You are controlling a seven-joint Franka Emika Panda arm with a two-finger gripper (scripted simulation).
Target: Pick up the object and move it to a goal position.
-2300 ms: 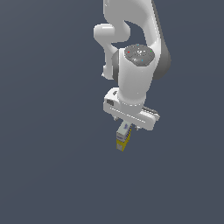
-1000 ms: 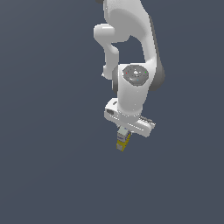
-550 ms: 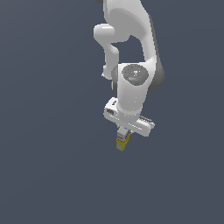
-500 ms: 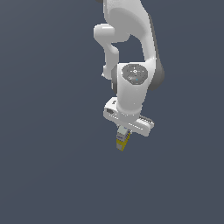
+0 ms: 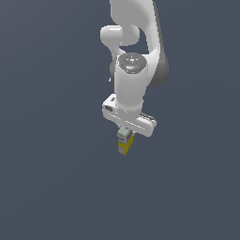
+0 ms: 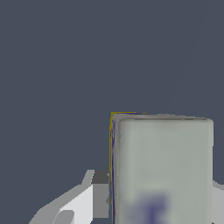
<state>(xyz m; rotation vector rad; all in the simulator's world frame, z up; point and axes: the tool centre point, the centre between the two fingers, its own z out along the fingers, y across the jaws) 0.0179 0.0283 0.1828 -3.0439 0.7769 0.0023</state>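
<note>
The object point(image 5: 124, 146) is a small carton with a yellow lower body and a pale grey top, hanging upright under the white arm in the exterior view. My gripper point(image 5: 125, 136) is shut on its upper part, one finger on each side. In the wrist view the object's grey top point(image 6: 162, 166) with a blurred blue print fills the lower right of the frame close up. A grey-tipped finger point(image 6: 100, 192) presses against one side, and the other finger only shows at the frame's edge. No goal marker shows in either view.
A plain dark grey-blue surface point(image 5: 56, 187) fills the scene around the arm. The white arm's wrist and links point(image 5: 133, 70) rise above the gripper.
Over the last half second the gripper and the carton in it have risen slightly and shifted a little toward the exterior view's left. The grip is unchanged.
</note>
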